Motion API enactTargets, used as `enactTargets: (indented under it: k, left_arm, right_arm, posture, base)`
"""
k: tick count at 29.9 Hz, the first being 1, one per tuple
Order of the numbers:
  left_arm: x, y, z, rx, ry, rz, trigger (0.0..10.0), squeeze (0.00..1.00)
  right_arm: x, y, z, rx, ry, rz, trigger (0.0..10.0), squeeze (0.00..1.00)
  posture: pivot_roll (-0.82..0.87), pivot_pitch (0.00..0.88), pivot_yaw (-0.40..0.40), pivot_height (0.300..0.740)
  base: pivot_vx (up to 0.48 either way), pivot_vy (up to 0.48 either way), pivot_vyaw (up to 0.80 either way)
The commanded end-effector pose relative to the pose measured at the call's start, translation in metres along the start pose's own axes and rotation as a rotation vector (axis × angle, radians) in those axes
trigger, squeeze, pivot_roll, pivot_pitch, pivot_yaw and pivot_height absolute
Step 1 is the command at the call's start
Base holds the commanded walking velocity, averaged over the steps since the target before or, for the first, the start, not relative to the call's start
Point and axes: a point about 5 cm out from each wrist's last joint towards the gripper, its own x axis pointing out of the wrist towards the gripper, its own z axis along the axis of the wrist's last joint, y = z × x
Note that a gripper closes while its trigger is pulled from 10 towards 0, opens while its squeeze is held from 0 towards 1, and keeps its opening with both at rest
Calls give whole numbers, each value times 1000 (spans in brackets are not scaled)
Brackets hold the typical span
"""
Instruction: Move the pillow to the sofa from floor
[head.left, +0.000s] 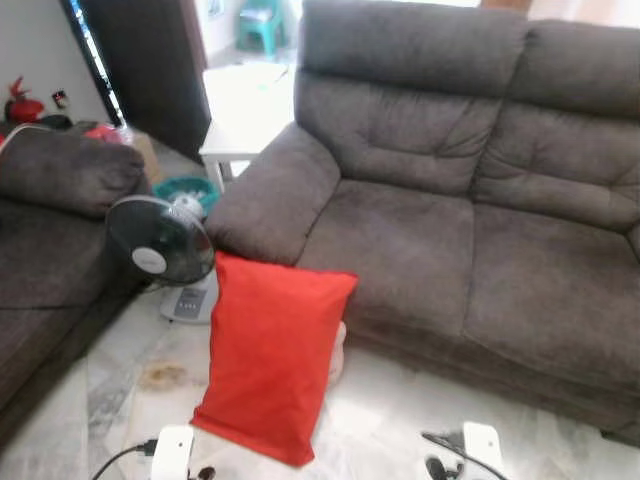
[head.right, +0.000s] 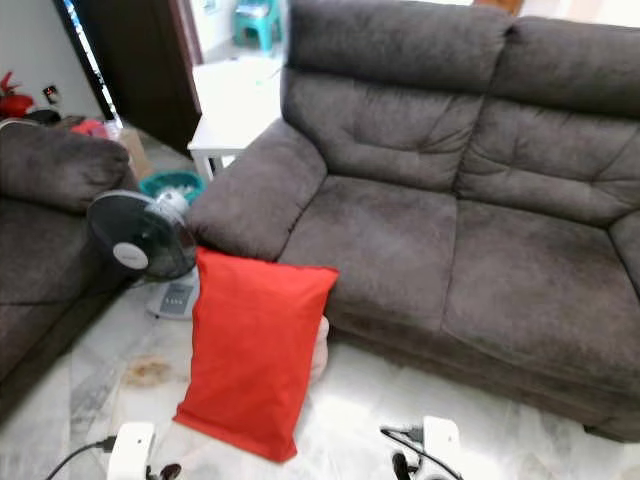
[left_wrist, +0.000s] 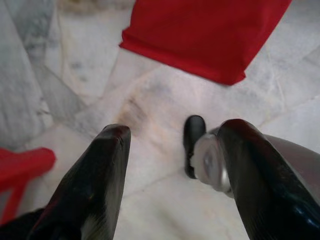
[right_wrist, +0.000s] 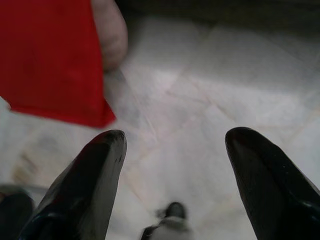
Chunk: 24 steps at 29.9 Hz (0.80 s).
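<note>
The red pillow (head.left: 272, 355) stands on edge on the pale marble floor (head.left: 380, 420), tilted and leaning against the front of the dark grey sofa (head.left: 450, 230) below its armrest; something pale, perhaps a second cushion, peeks from behind it.

Pillow (head.left: 270, 355) plain red. Sofa (head.left: 450, 200) dark grey-brown, plain. Floor (head.left: 120, 400) pale marble, grey veins, brown stain. Fan (head.left: 158, 240) black, grey-white base. Side table (head.left: 240, 110) white. Basket (head.left: 185, 190) teal. Gripper fingers (left_wrist: 95, 185) glossy black.
</note>
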Motion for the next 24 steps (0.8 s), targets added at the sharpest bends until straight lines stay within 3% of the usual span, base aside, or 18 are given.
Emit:
enactTargets:
  k: [1, 24]
  left_arm:
    - [1, -7, 2, -15, 1, -18, 10000, 0]
    - [1, -6, 2, -15, 2, -18, 10000, 0]
  right_arm:
    - [-4, -13, -9, 1, 28, -35, 10000, 0]
    - [-4, -12, -9, -2, 29, -35, 10000, 0]
  posture:
    - [97, 0, -23, 740]
    - [98, 0, -22, 740]
  base:
    - [244, 0, 0]
    - [252, 0, 0]
